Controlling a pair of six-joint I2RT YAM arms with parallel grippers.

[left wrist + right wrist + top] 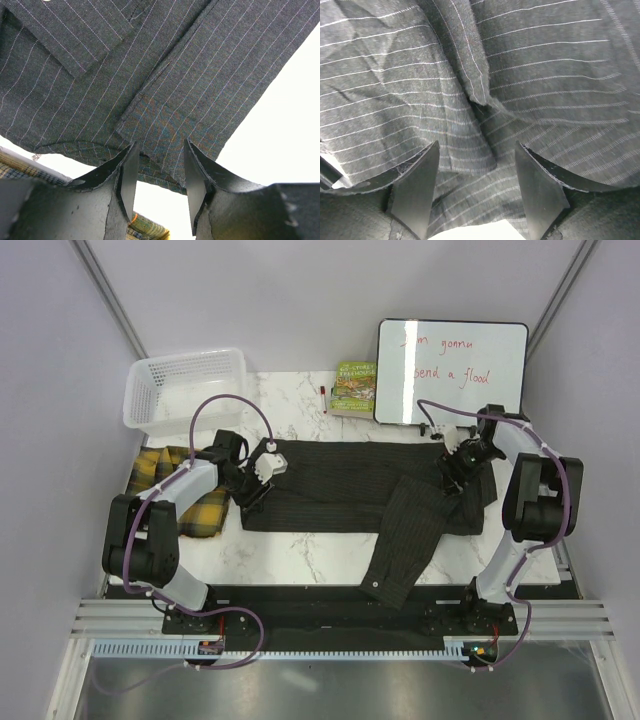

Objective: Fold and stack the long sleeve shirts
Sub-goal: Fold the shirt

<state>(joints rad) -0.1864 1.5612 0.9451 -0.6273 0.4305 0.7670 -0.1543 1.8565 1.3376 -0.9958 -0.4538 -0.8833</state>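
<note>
The dark pinstriped shirt (pixel 340 485) lies spread flat across the middle of the table, with one sleeve (pixel 405 545) trailing toward the near edge. The yellow-and-black plaid shirt (pixel 165 490) lies bunched at the left, partly under my left arm. My left gripper (pixel 250 490) is open at the dark shirt's left edge. In the left wrist view its jaws (pixel 161 150) straddle the hem of that shirt (pixel 165 90), with plaid cloth (pixel 147 230) below. My right gripper (pixel 452 468) is open over the shirt's right end. In the right wrist view its jaws (pixel 477 150) stand round folds of pinstriped cloth (pixel 470 75).
A white mesh basket (pixel 185 390) stands at the back left. A green book (pixel 354 388), a small red marker (pixel 323 392) and a whiteboard (pixel 450 370) are along the back edge. Bare marble tabletop (pixel 290 555) shows in front of the shirt.
</note>
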